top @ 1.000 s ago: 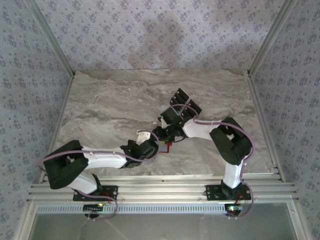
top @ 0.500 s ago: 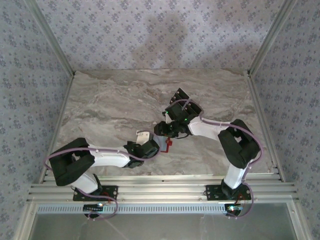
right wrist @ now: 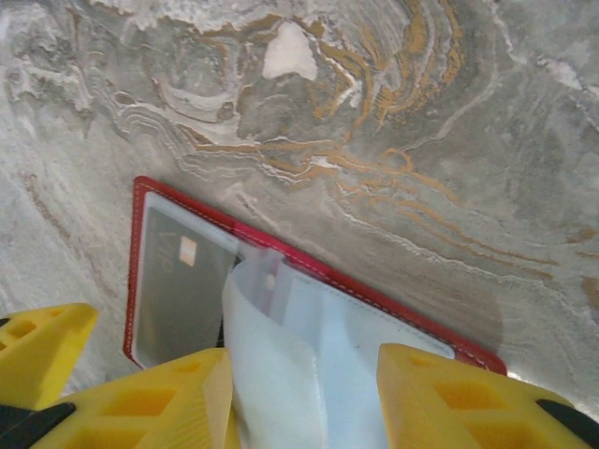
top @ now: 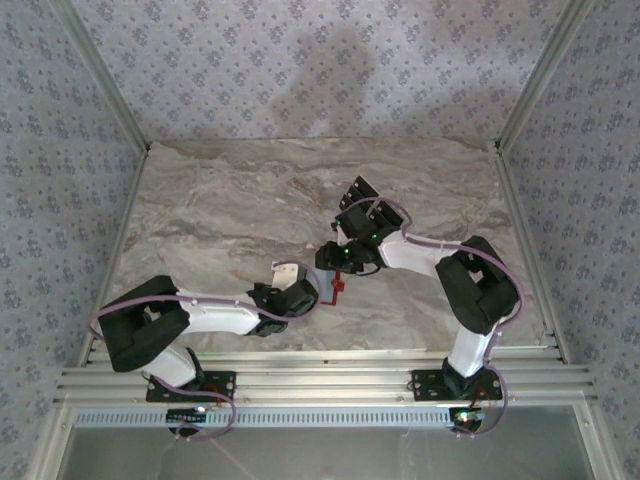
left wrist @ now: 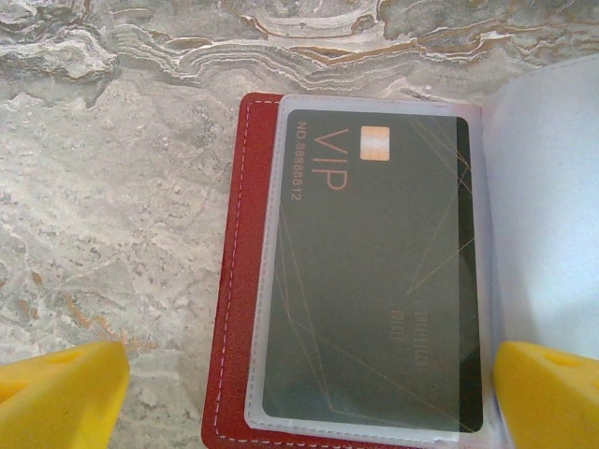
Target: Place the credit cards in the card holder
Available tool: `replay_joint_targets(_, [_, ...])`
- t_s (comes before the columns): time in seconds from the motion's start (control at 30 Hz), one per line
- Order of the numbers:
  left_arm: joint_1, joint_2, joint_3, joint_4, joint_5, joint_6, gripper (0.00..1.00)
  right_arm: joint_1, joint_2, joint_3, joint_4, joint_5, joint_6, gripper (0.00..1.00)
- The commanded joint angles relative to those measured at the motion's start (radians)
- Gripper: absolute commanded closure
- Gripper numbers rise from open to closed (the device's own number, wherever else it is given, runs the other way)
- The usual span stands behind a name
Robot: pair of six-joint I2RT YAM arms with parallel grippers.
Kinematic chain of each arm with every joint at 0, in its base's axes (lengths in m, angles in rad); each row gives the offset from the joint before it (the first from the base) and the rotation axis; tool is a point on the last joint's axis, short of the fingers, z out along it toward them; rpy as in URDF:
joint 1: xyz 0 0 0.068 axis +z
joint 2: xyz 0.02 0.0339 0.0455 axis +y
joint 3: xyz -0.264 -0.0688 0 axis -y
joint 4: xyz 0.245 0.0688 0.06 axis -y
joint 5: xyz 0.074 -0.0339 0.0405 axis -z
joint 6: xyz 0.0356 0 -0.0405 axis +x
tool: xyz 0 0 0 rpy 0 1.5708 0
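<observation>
A: What takes up most of the scene?
B: The marble table (top: 230, 200). The left arm (top: 215, 318) and right arm (top: 440, 265) both reach in and meet near its middle.
A: And the left jaws?
B: Spread wide, one yellow finger (left wrist: 65, 388) at each side of the wallet's near end, with nothing pinched.
A: Where's the wallet?
B: The wallet (left wrist: 239, 281) lies open and flat on the table, right under the two wrists, red edge showing.
A: The right jaws?
B: Part-way apart. A pale plastic leaf (right wrist: 281, 374) from the wallet stands up between them. I can't tell if they're pinching it.
A: The cards?
B: One black card (left wrist: 374, 271), marked VIP, sits inside a clear sleeve (left wrist: 374, 104) on the wallet's left half. More black cards (top: 359, 189) lie on the table just beyond the right arm, too small to count.
</observation>
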Motion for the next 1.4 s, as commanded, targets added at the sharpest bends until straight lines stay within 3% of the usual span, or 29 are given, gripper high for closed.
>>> replay_joint_targets(0.0, [0.001,0.001,-0.017,-0.030,-0.023,-0.006,0.00,0.005,0.029,0.036,-0.011,-0.017,-0.017,0.53])
replay_joint_targets(0.27, [0.001,-0.036,-0.011,-0.046,-0.021,0.002,0.00,0.052,0.029,0.059,0.012,-0.053,-0.025,0.53])
replay_joint_targets(0.5, [0.001,-0.284,-0.037,-0.145,-0.090,-0.025,0.00,0.101,0.030,0.110,-0.002,-0.063,-0.004,0.53])
replay_joint_targets(0.8, [0.016,-0.516,-0.077,-0.247,-0.151,-0.054,0.00,0.175,0.168,0.245,-0.017,-0.050,0.021,0.52])
replay_joint_targets(1.13, [0.026,-0.560,-0.115,-0.267,-0.140,-0.080,0.00,0.194,0.269,0.295,-0.022,-0.049,0.031,0.52])
replay_joint_targets(1.37, [0.037,-0.540,-0.116,-0.255,-0.121,-0.073,0.00,0.185,0.209,0.318,-0.045,-0.062,0.003,0.52])
